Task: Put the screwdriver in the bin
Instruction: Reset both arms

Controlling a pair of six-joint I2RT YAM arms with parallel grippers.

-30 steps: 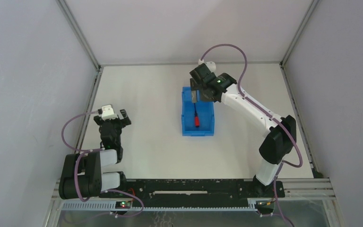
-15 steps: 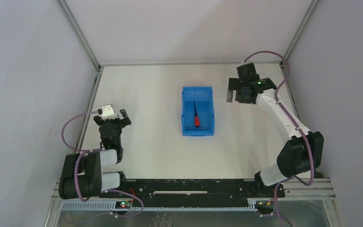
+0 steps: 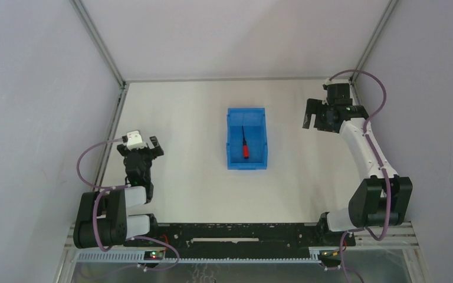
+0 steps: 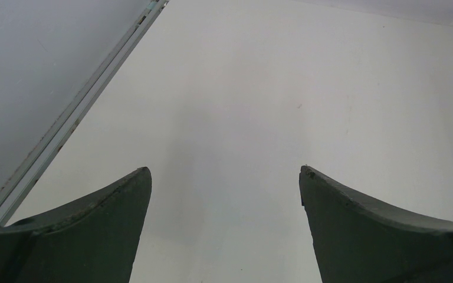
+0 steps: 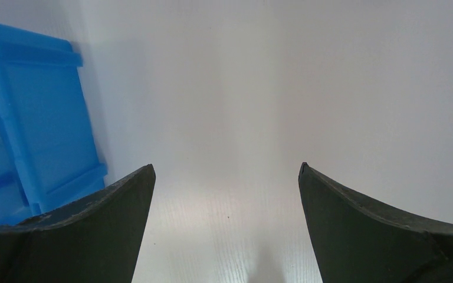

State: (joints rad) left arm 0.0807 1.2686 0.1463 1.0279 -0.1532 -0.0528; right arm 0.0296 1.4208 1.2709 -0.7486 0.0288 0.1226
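The screwdriver (image 3: 245,144), with a red handle and thin black shaft, lies inside the blue bin (image 3: 232,159) in the middle of the table, handle toward the near end. The bin's outer wall also shows at the left edge of the right wrist view (image 5: 29,130). My right gripper (image 3: 317,119) is open and empty, to the right of the bin, apart from it; in its own view (image 5: 225,168) only bare table lies between the fingers. My left gripper (image 3: 144,144) is open and empty at the near left, over bare table in its own view (image 4: 225,171).
Grey enclosure walls stand on three sides. A metal frame rail (image 4: 76,112) runs along the table's left edge close to my left gripper. The right wall is close behind my right arm (image 3: 368,153).
My right gripper has moved away from over the bin to the right and stands near the right wall. The screwdriver stays in the bin. The left arm has not moved.
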